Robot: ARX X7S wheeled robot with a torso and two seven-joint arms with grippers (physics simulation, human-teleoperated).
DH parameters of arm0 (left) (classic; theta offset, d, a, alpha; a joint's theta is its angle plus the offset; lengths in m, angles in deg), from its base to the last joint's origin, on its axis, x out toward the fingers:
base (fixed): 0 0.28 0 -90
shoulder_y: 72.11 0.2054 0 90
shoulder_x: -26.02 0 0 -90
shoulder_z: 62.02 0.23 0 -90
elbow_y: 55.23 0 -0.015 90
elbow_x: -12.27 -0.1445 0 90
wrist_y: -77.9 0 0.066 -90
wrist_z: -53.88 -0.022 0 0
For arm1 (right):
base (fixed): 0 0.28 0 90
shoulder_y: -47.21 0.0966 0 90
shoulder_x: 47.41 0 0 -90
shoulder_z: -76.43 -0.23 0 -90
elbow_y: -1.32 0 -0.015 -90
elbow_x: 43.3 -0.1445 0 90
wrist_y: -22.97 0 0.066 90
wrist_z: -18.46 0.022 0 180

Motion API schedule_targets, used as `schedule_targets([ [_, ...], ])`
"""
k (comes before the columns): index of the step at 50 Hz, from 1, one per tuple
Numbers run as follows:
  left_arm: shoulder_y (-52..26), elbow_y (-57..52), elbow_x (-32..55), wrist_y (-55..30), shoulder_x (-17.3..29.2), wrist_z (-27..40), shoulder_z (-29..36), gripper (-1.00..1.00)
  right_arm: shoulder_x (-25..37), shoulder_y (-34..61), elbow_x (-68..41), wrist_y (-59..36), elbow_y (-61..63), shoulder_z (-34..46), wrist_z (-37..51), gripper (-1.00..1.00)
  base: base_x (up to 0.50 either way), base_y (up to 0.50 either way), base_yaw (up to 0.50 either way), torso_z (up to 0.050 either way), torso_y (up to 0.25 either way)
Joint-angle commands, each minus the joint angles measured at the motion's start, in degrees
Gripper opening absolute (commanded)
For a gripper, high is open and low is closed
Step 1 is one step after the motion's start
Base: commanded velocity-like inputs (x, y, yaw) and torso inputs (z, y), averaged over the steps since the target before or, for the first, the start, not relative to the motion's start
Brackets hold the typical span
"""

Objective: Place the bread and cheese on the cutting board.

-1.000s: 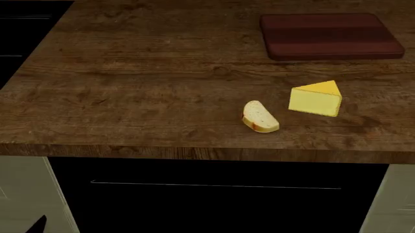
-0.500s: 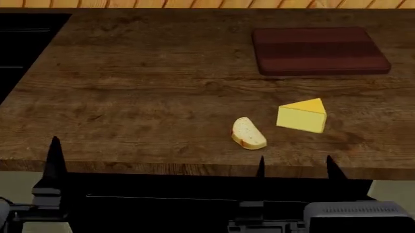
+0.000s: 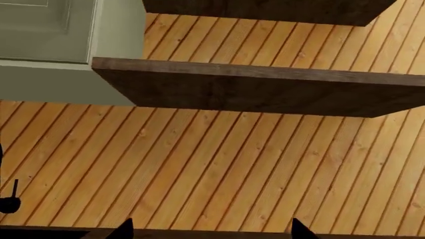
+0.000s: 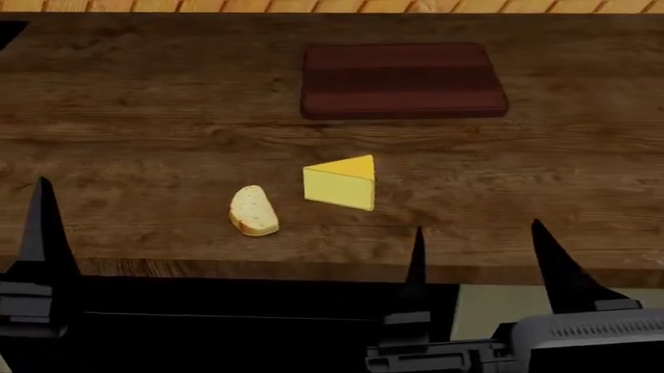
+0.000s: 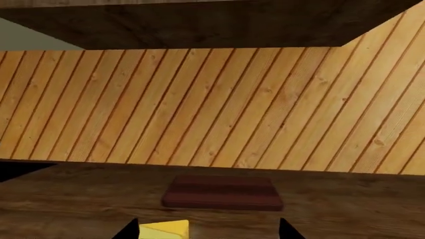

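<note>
Yellow cheese [image 4: 340, 183] looks firm, grip flat sides; bread [image 4: 253, 210] soft, squeeze lightly. Right gripper [image 4: 475, 252] spread wide, empty; left gripper [image 3: 211, 230] likewise.

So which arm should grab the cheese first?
Right, probably. The right gripper, open, sits just short of the cheese, which shows between its fingertips in its wrist view. The left gripper sees only wall and shelves.

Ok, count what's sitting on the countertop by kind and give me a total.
Bread slice: 1
Cheese wedge: 1
Cutting board: 1
Total: 3
</note>
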Motion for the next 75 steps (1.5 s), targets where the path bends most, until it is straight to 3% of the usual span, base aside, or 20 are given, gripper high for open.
schedule_targets([
  [1, -0.4, -2.1, -1.2, -0.4, 0.9, 1.3, 0.6, 1.00, 0.7, 0.3, -2.1, -2.8, 2.6, -1.3, 0.7, 1.00, 0.00, -0.50, 0.00, 0.000, 0.000],
  [28, -0.7, -3.2, -0.3, -1.6, 2.0, 2.9, 0.6, 1.00, 2.3, -0.6, -0.9, -0.5, 2.9, 0.8, 0.8, 1.00, 0.31, -0.35, 0.00, 0.000, 0.000],
  [42, -1.0, -3.3, 1.1, -1.8, 2.6, 3.5, 0.0, 1.00, 2.2, -0.1, -1.9, -2.3, 2.8, 0.3, 2.0, 1.00, 0.50, -0.07, 0.00, 0.000, 0.000],
  [61, -2.6, -3.8, 4.6, -4.0, 4.0, 5.2, -1.6, 1.00, 3.6, 0.0, -2.3, -6.2, 4.5, 0.1, 4.0, 1.00, 0.19, -0.07, 0.00, 0.000, 0.001],
  [65, -0.5, -1.6, 3.3, -0.6, 4.2, 4.3, -1.3, 1.00, 3.7, -1.8, -1.1, -4.2, 3.6, 1.1, 4.0, 1.00, 0.00, 0.00, 0.00, 0.000, 0.000],
  [72, -1.1, -1.7, 4.4, -1.7, 4.2, 5.1, -1.4, 1.00, 3.4, -1.5, -1.9, -4.0, 3.2, 1.0, 3.9, 1.00, 0.28, 0.00, 0.00, 0.000, 0.000],
  [75, -1.8, -4.0, 6.2, -7.5, 4.8, 7.4, -2.3, 1.00, 3.5, -1.6, -2.2, -4.0, 3.5, 0.9, 3.9, 1.00, 0.00, 0.00, 0.00, 0.000, 0.000],
])
